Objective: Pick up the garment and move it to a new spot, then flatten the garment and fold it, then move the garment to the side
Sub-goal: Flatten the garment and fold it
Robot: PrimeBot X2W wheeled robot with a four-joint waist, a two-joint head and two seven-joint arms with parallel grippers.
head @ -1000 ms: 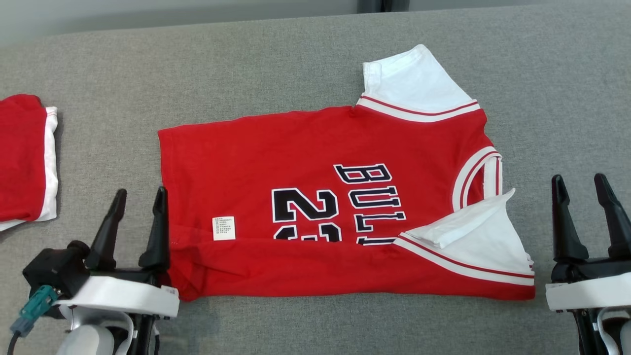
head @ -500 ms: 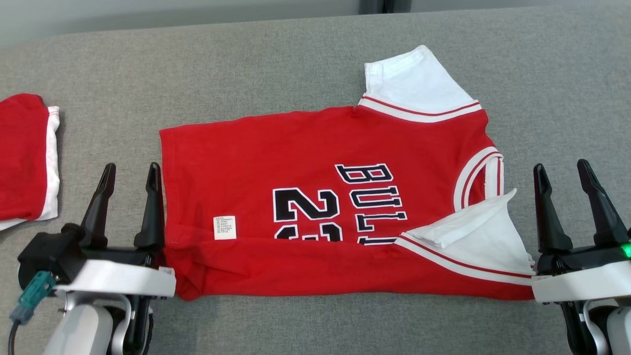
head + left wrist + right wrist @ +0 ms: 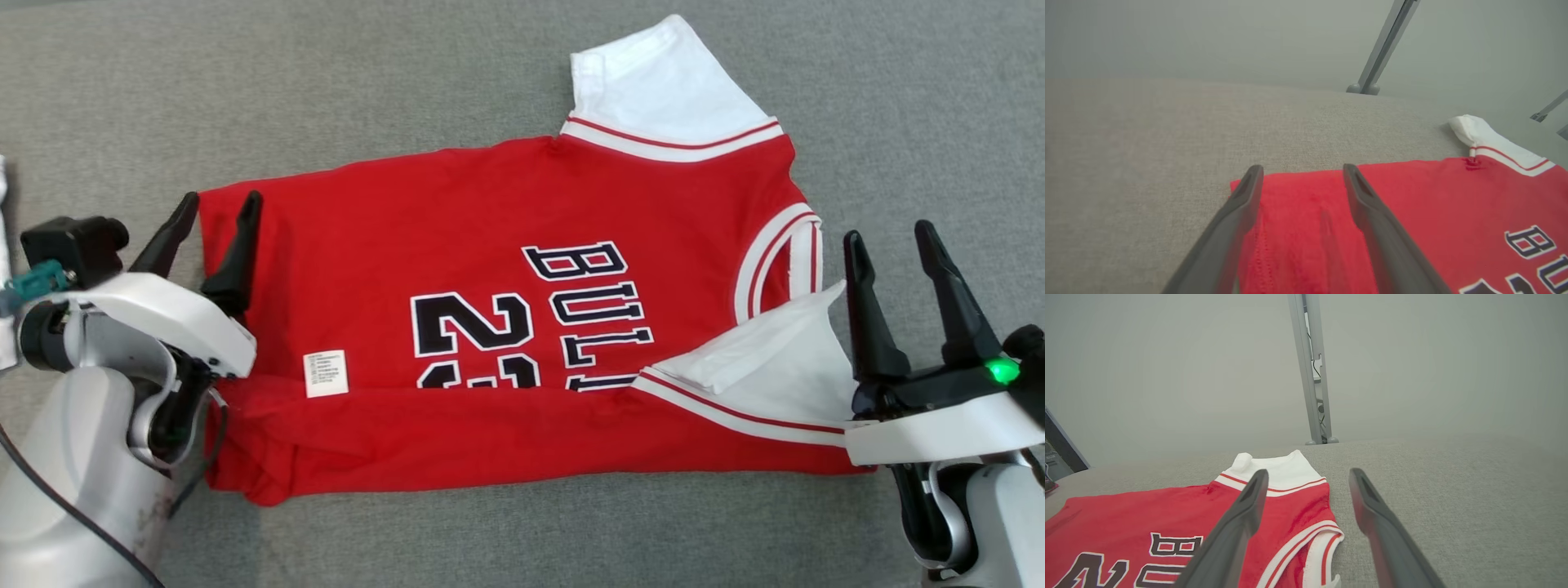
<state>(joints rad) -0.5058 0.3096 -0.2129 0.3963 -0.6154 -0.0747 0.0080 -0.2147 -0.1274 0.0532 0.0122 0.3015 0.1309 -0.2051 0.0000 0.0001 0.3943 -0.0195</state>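
Both spread wide, empty: left gripper (image 3: pixel 221 201) over garment (image 3: pixel 490 212) hem, right gripper (image 3: pixel 888 232) beside neckline

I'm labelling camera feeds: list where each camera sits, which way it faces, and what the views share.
Head view: on the head, looking down at the red jersey on the grey surface; left gripper and right gripper show, open.
Left wrist view: on the left wrist, looking along its fingers over the hem toward a slanted metal post.
Right wrist view: on the right wrist, looking along its fingers past the collar toward an upright post.
Shared: all show the far white sleeve.
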